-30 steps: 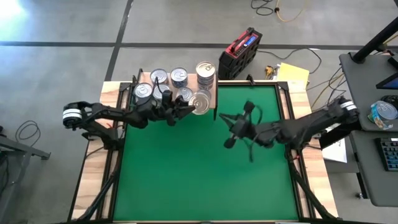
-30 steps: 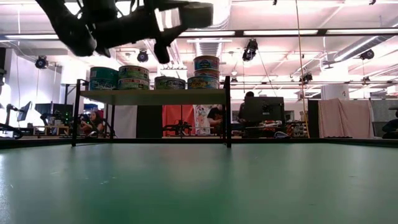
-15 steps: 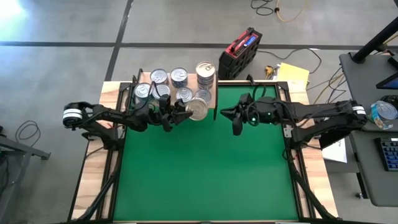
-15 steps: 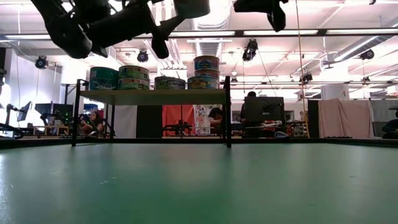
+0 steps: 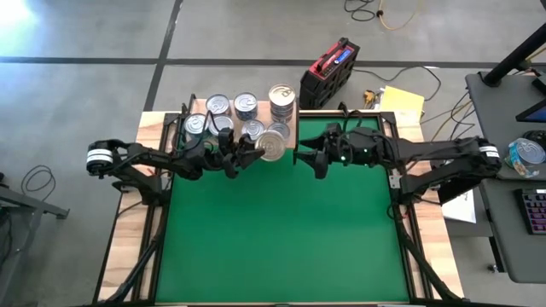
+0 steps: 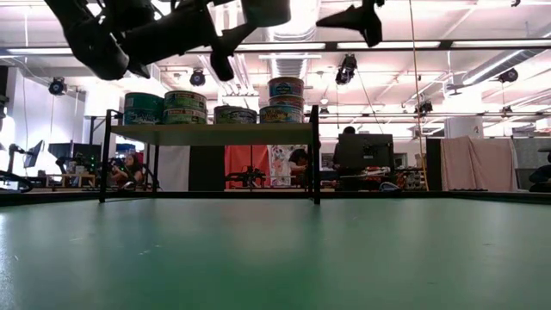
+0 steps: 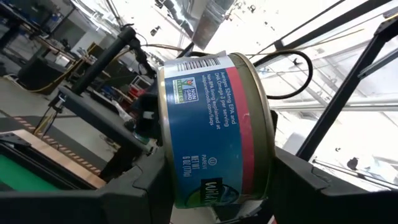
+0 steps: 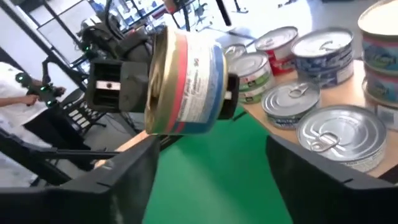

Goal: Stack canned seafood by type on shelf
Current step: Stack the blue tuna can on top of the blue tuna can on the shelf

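Holding a tin (image 7: 214,130) up in the air, the left claw (image 5: 247,152) is clamped across its blue-and-red sides, just off the front edge of the shelf (image 5: 281,109). Behind it on that light-wood board sit the other tins (image 5: 245,106): a row of silver lids with a taller stack (image 5: 281,98) at the right end. Moving across, the right claw (image 5: 309,160) hangs over the green mat (image 5: 281,230) just beside the shelf's right corner, fingers spread and empty, pointed straight at the carried tin. Looks like a handover or a guided placement is coming. The risks: the two claws are near each other, and a bump could knock the tin loose onto the mat. The tin also hangs tilted, so set down that way it may land on its rim and roll, or clip the stack and topple it.
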### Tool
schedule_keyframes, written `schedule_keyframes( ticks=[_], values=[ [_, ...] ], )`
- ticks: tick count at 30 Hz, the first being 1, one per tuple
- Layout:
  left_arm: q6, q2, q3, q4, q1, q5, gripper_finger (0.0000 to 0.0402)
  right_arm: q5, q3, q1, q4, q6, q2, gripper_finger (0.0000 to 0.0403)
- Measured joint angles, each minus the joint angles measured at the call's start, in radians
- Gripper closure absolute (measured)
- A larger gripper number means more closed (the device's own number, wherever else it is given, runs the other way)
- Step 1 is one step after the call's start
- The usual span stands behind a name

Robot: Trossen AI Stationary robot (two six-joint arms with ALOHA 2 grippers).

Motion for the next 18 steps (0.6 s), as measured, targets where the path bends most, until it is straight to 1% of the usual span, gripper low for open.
schedule_keyframes(
  ticks=[3, 7, 11, 18],
  values=[
    [0.005, 0.000, 0.009, -0.010, 0.000, -0.001, 0.0220, -0.062, 0.000, -0.020, 0.014, 0.007, 0.016, 0.0089],
    [0.005, 0.000, 0.010, -0.010, 0.000, -0.003, 0.0220, -0.098, 0.000, -0.027, 0.069, 0.003, 0.030, 0.0062],
    [0.006, 0.000, 0.010, -0.011, 0.000, -0.027, 0.0220, -0.098, 0.001, -0.028, 0.107, -0.015, 0.030, 0.0054],
    [0.005, 0.000, 0.010, -0.009, 0.000, -0.055, 0.0220, -0.097, 0.001, -0.055, 0.131, -0.004, 0.042, 0.0054]
  ],
)
